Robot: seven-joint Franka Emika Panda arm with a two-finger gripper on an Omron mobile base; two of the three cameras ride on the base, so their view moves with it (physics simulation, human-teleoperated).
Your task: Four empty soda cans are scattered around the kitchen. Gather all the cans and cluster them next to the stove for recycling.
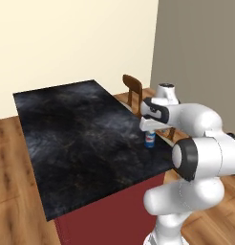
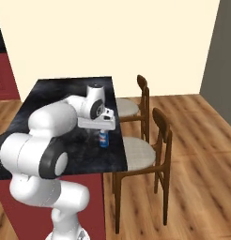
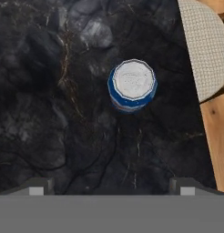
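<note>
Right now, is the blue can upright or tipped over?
Upright: the blue can stands on the black countertop, silver top facing the hand camera.

This is looking like a home kitchen. A black marbled worktop [image 1: 76,139] is sitting on dark red cabinetry [image 1: 110,215], with wooden chairs [image 2: 145,150] standing beside it on a wood plank floor [image 2: 192,154] under cream walls [image 1: 67,38].
</note>
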